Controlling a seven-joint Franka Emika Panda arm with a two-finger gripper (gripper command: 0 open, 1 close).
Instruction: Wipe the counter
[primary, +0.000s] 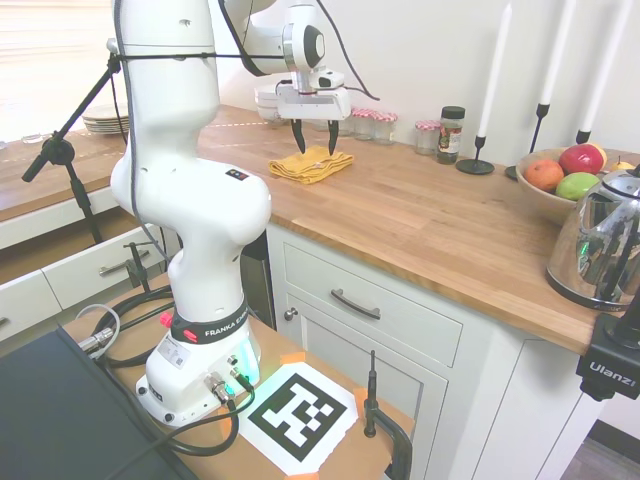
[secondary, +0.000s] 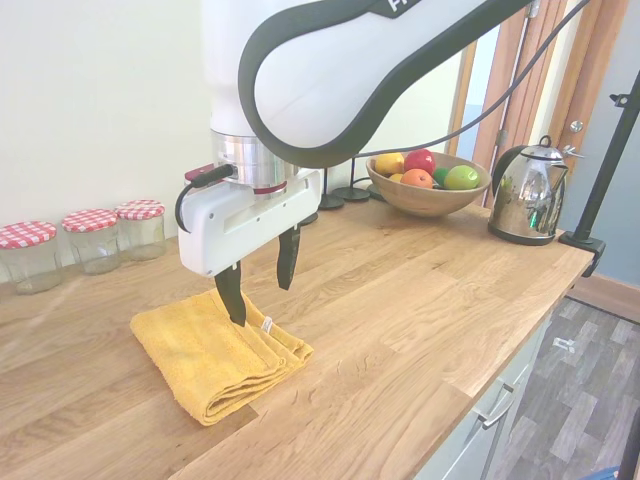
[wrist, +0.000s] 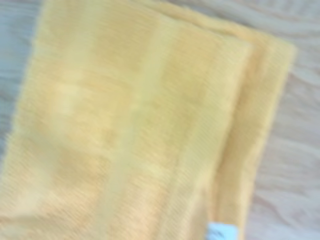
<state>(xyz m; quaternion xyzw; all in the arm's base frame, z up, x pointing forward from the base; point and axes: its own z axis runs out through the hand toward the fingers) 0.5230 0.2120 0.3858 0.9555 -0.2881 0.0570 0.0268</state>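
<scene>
One long warm-brown butcher-block wooden counter (primary: 420, 215) with plank strips runs under the gripper (primary: 315, 138), atop white cabinets with dark metal handles (primary: 355, 305), against a plain pale wall. Directly below the gripper lies a folded mustard-yellow terry cloth (secondary: 215, 355), flat on the wood, its layered edges stepped along one side and a small white label (wrist: 221, 232) showing at one edge in the wrist view, where the cloth fills nearly the whole blurred picture. The black fingers (secondary: 231, 294) hang spread apart, holding nothing, tips just above the cloth or barely at its surface; contact cannot be told. Behind the gripper, along the wall, stand several glass jars with red-and-white checked lids (secondary: 95, 238). Farther along the counter from the gripper are a dark-lidded spice jar (primary: 451, 134), tall white candles in black holders (primary: 485, 120), a wooden bowl of fruit (secondary: 425, 185) and a shiny metal kettle (secondary: 525, 195), all well apart from the cloth. Nothing stands between gripper and cloth. Around the cloth the wood is bare, with a smooth, dry look.
</scene>
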